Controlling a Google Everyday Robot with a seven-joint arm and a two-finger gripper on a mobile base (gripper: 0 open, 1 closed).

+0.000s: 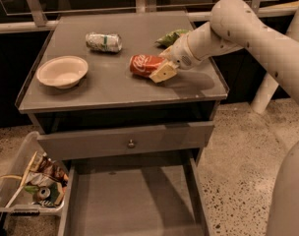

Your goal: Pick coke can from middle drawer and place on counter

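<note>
Camera view: the worktop (115,90) stands above the open drawer (134,200). Reaching in from the right, the gripper (160,64) clasps the right end of the can (143,65) at mid-worktop. The can lies on its side, long axis left-right, free end pointing left. White script on its red side is not clearly readable.

The gripper (162,65), clamped on the red coke can (143,64), has bare grey counter top (115,90) from 5 to 8 o'clock. In the way are a crushed silver-and-green can (104,42) at 10 o'clock, a white round bowl (62,71) at 9 and a green crinkled bag (170,37) at 1.
</note>
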